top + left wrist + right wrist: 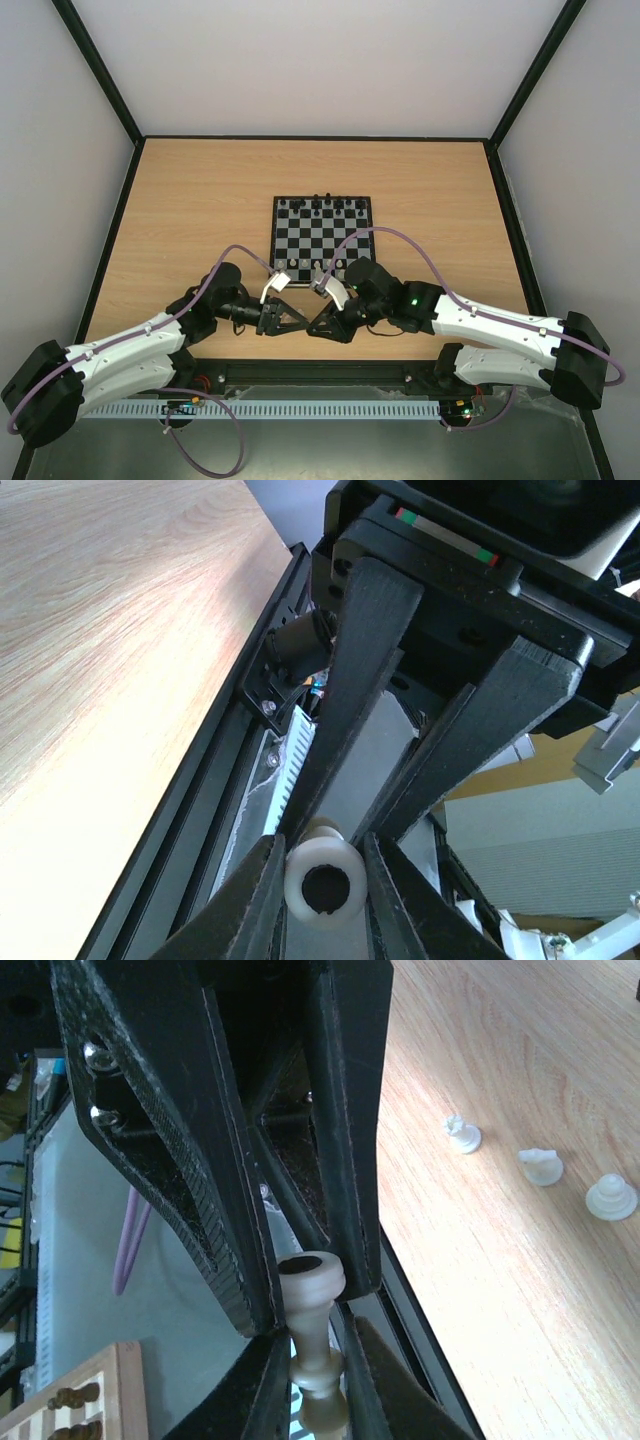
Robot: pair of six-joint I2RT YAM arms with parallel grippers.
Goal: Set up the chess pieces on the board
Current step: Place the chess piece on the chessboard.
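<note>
— Where is the board (322, 228)?
— In the middle of the table (200, 200); its near row is partly hidden.
— And the grippers?
— The left gripper (323, 878) and the right gripper (318, 1372) both pinch one white piece (311, 1280), off the board above the table's near edge. Its type is unclear.

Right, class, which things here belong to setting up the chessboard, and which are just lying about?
Job: small black-and-pale checkered chessboard; tiny whitish translucent chess pieces; tiny black chess pieces.
Lying about: purple cables; second brown wooden chessboard.
</note>
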